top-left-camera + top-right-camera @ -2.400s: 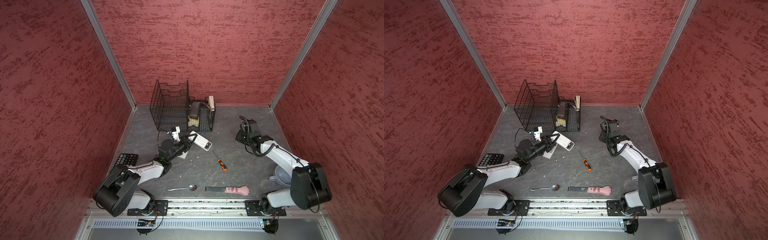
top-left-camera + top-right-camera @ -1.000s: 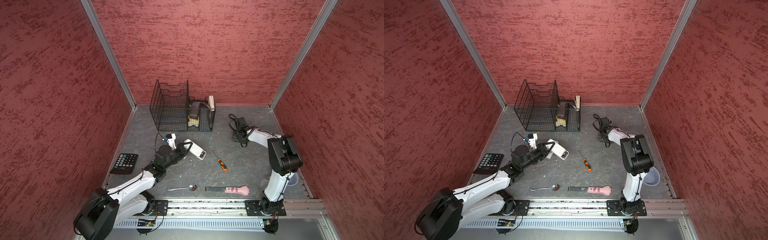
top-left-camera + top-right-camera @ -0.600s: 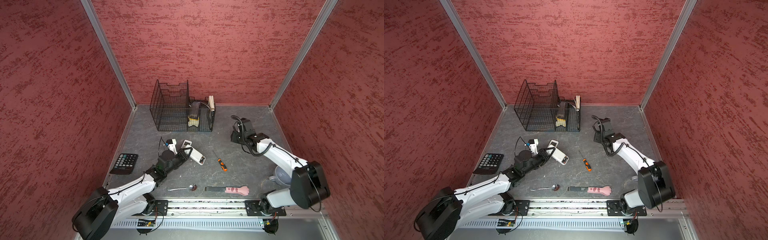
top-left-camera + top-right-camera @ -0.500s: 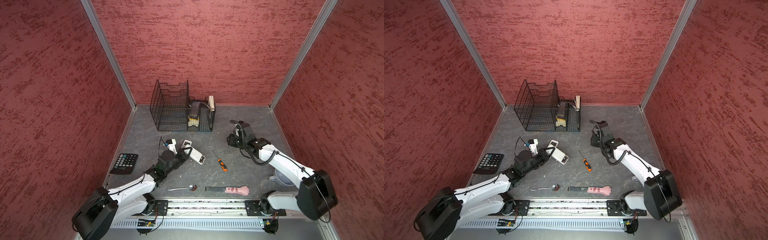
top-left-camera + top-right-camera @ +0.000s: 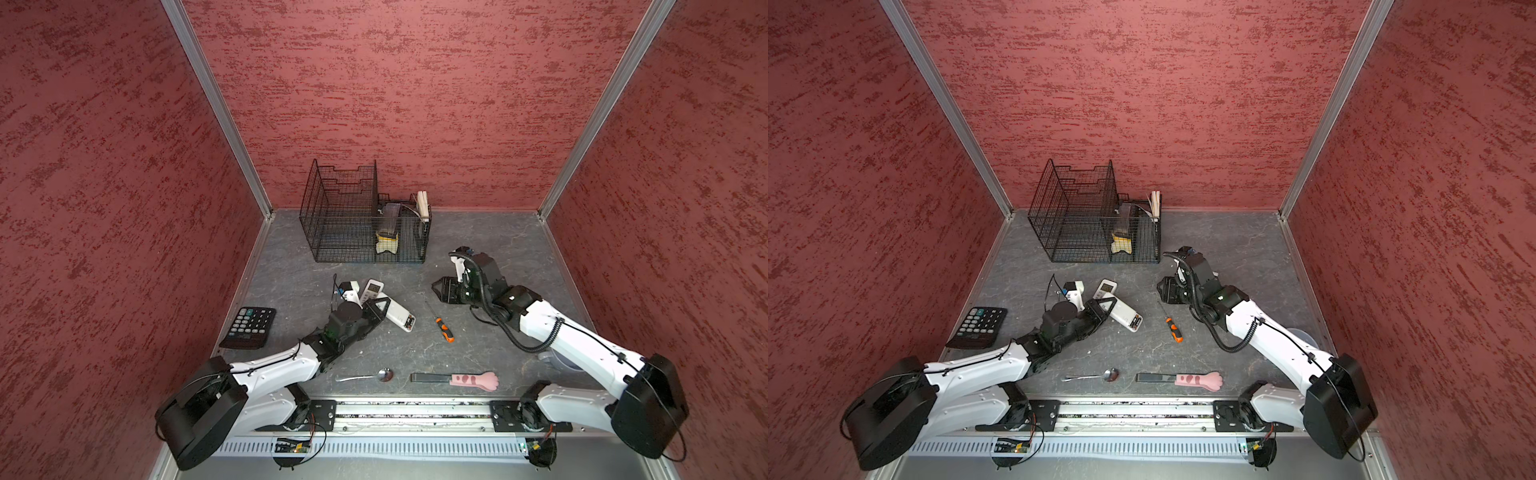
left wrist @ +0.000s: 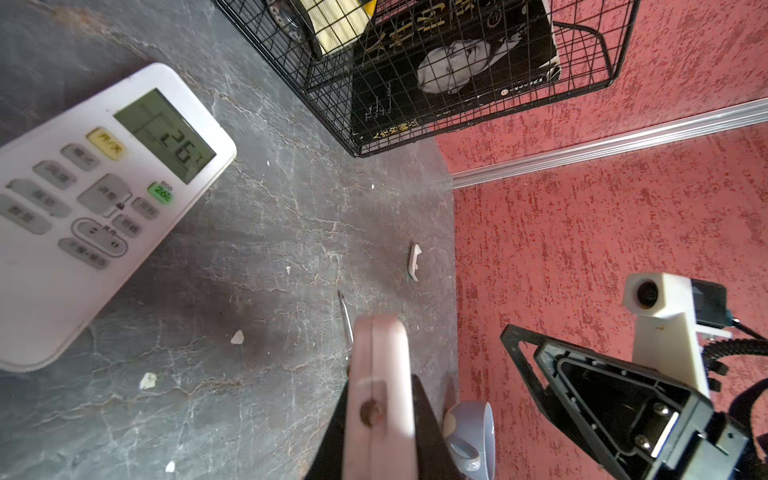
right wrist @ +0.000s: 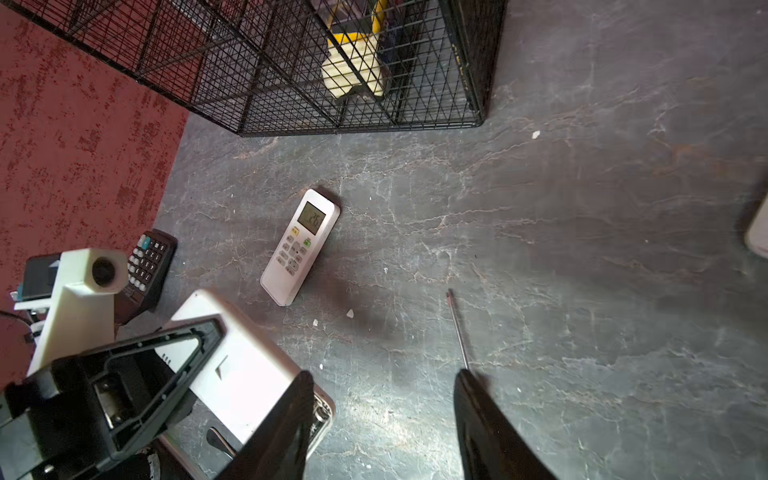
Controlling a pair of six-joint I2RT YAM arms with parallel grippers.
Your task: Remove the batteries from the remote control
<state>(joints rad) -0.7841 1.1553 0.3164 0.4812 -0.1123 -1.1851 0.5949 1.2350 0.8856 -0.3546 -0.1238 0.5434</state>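
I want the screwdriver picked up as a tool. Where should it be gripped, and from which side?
Take the screwdriver by its orange-and-black handle, straight down from above, closing across its width. It lies flat on the table, so only top and sides are free; the handle is the thickest part, the shaft probably too thin.

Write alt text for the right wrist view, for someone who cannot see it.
The right gripper hangs open over the grey table with nothing between its fingers, beside a white remote clamped in the left gripper. A second white remote lies face-up mid-table with its display lit. A thin screwdriver shaft lies nearby and a black wire basket stands beyond.
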